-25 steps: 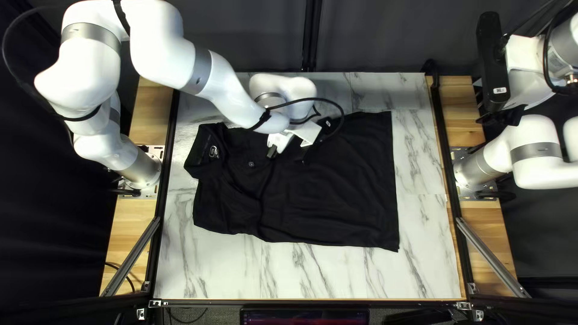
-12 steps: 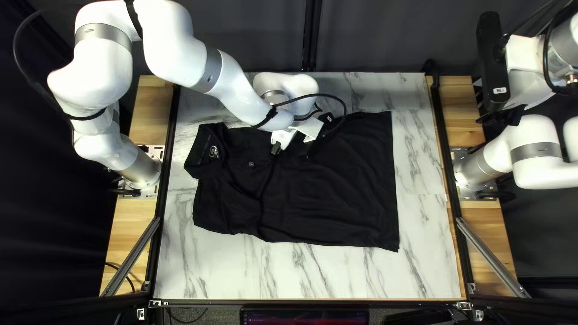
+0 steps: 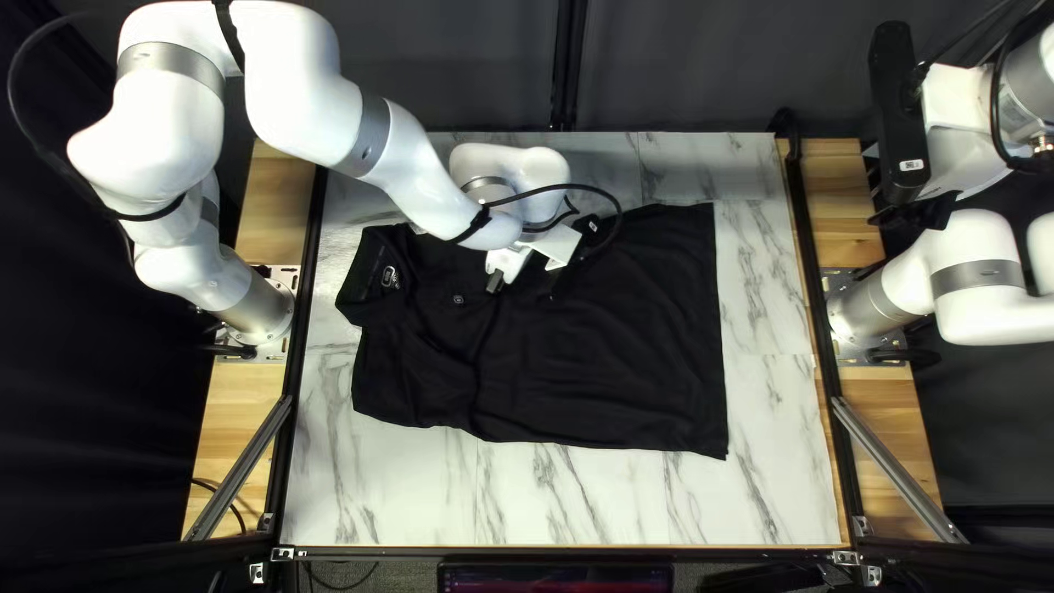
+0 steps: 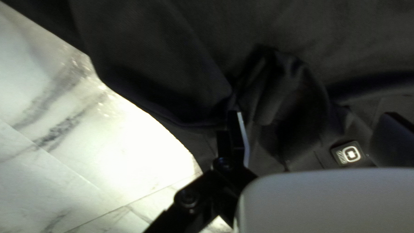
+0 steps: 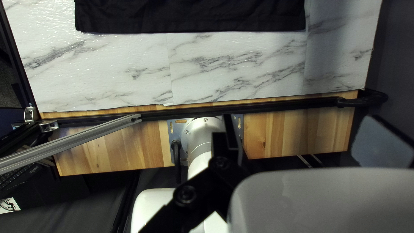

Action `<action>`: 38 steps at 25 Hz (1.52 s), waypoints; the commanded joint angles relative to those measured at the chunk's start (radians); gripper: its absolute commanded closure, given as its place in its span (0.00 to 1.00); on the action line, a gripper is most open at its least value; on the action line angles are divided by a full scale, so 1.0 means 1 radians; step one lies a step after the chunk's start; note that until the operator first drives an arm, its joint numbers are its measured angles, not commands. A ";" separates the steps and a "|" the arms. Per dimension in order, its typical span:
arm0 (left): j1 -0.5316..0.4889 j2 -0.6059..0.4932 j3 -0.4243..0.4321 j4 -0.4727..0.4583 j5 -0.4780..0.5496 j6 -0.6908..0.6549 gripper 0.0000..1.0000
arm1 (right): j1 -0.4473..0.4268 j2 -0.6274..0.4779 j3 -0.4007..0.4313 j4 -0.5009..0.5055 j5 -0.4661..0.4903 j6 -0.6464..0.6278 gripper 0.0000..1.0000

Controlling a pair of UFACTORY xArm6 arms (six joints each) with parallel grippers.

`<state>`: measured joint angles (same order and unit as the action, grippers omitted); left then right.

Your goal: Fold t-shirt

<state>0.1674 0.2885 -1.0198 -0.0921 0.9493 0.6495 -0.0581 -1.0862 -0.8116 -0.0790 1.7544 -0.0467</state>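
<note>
Evidently, the black t-shirt (image 3: pixel 604 351) is laid out across the centre of the table (image 3: pixel 769 483). The left end effector (image 3: pixel 525 288), released, is positioned at its upper-middle part; the right end effector (image 3: pixel 917 211), also released, is held at the frame's upper right.

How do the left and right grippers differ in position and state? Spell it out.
The left gripper is low over the black collared shirt; the right gripper is raised, away from it.
The left gripper has rumpled cloth close by its fingers; the right gripper has the wooden table edge below it.
Both are open, with black fingers.
</note>
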 commanded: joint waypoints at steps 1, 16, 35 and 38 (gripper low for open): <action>0.014 0.017 -0.017 -0.014 0.008 0.028 0.20 | 0.000 0.000 0.000 0.000 0.000 0.000 0.00; 0.028 0.016 -0.016 -0.070 0.029 0.080 0.15 | 0.000 0.000 0.000 0.000 0.000 0.000 0.00; 0.035 0.036 -0.025 -0.096 0.044 0.122 0.14 | 0.000 0.000 0.000 0.000 0.000 0.000 0.00; 0.036 0.042 -0.029 -0.107 0.050 0.137 0.14 | 0.000 0.000 0.000 0.000 0.000 0.000 0.00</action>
<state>0.2025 0.3271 -1.0466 -0.1918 0.9956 0.7775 -0.0581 -1.0862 -0.8116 -0.0790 1.7544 -0.0467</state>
